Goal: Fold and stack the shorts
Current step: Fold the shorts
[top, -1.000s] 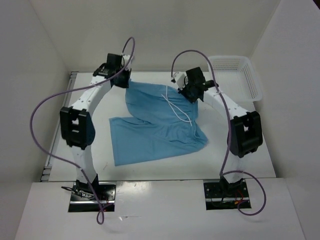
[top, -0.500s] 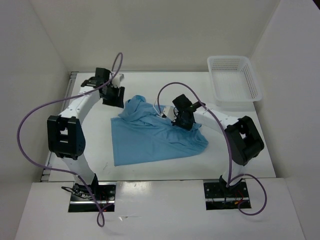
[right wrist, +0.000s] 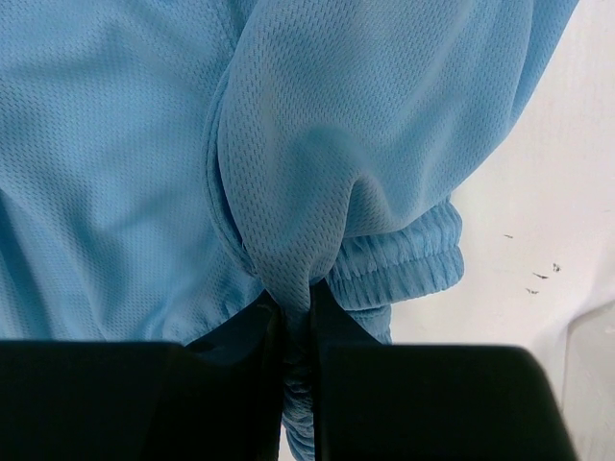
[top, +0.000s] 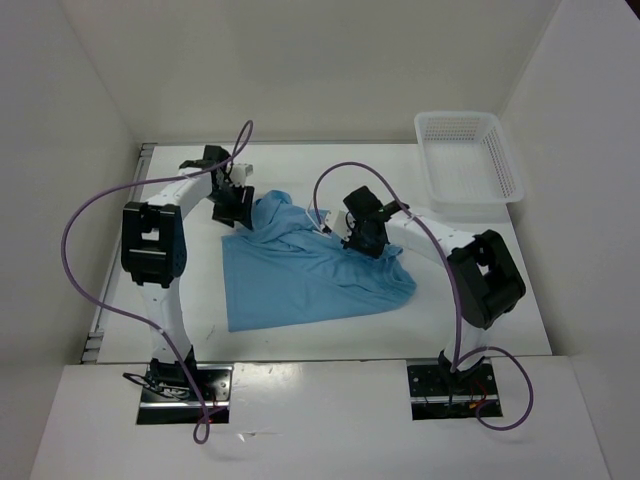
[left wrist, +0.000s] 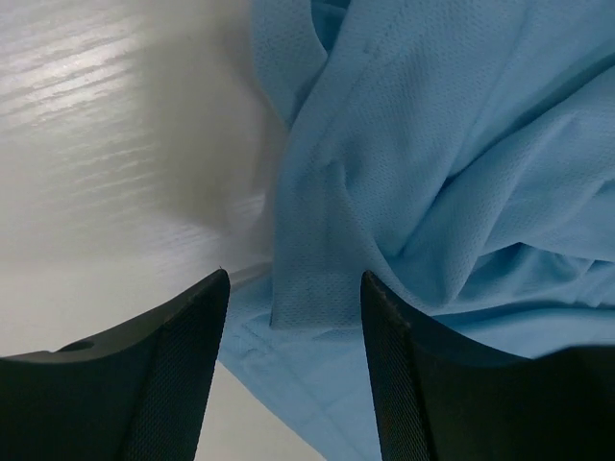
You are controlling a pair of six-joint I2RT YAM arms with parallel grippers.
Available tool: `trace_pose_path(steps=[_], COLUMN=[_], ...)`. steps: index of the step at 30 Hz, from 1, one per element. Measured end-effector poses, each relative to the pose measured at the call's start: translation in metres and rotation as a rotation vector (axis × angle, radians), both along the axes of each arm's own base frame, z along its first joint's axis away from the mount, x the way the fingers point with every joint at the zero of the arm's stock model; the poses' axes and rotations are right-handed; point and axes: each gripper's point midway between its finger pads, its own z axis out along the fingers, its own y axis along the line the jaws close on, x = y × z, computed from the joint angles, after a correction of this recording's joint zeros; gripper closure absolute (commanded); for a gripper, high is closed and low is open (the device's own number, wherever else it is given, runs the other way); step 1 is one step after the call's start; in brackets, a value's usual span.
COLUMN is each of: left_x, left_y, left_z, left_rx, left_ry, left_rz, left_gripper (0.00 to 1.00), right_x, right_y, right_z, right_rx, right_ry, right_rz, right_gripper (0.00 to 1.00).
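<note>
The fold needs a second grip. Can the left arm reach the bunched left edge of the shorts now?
Probably yes: the left gripper hangs open over the bunched edge of the shorts, nothing between; the right gripper pinches fabric farther right.

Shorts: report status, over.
Left tool open at edge of shorts. Right tool shut on shorts, fabric bunched. Not yet folded. Basket far right, no obstruction.

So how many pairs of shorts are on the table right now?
1: light sky-blue soft fabric shorts, rumpled in the middle of the white table. A second pair could hide underneath.
</note>
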Motion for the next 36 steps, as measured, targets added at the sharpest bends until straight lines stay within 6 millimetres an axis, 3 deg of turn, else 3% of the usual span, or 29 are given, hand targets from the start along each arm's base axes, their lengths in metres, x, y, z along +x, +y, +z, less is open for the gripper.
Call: trace_pose_path(steps=[1, 5, 6, 13, 17, 20, 22, 24, 27, 29, 31, 33, 36], left_x=[-0.004, -0.013, -0.015, -0.024, -0.023, -0.013, 0.008, 0.043, 0.092, 0.108, 0.1, 0.077, 0.022], left_y=[-0.002, -0.004, -0.005, -0.012, -0.015, -0.015, -0.015, -0.014, -0.005, 0.004, 0.012, 0.017, 0.015], left_z=[-0.001, -0.003, -0.003, -0.006, -0.009, 0.001, 0.02, 0.054, 0.125, 0.172, 0.207, 0.229, 0.23], left_rx=[-0.008, -0.023, -0.029, -0.068, -0.073, -0.073, -0.07, -0.068, -0.069, -0.067, -0.067, -0.068, -0.074], left_ry=[0.017, 0.048, 0.058, 0.11, 0.125, 0.101, 0.035, -0.093, -0.326, -0.46, -0.524, -0.54, -0.468], left_rz=[-0.003, -0.008, -0.01, -0.023, -0.028, -0.029, -0.028, -0.025, -0.007, 0.009, 0.021, 0.028, 0.023], left_gripper=[0.35, 0.57, 0.68, 0.98, 1.0, 1.0, 1.0, 1.0, 1.0, 1.0, 1.0, 1.0, 1.0], right_x=[0.0, 0.0, 0.0, 0.003, 0.008, 0.018, 0.036, 0.066, 0.128, 0.158, 0.17, 0.17, 0.153], right_y=[0.0, -0.001, -0.001, 0.0, 0.002, 0.002, 0.003, 0.001, -0.018, -0.038, -0.059, -0.064, -0.059], right_z=[0.0, -0.003, -0.004, -0.004, 0.001, 0.007, 0.013, 0.025, 0.056, 0.079, 0.097, 0.106, 0.112], right_rx=[-0.001, -0.007, -0.009, -0.014, -0.009, -0.012, -0.012, -0.004, 0.039, 0.066, 0.074, 0.081, 0.102], right_ry=[0.001, 0.007, 0.01, 0.006, -0.012, -0.047, -0.096, -0.175, -0.328, -0.425, -0.486, -0.506, -0.496], right_rz=[0.0, -0.001, -0.001, -0.003, -0.006, -0.023, -0.057, -0.123, -0.291, -0.381, -0.438, -0.45, -0.414], right_gripper=[1.0, 1.0, 1.0, 1.0, 1.0, 1.0, 1.0, 1.0, 1.0, 1.0, 1.0, 1.0, 1.0])
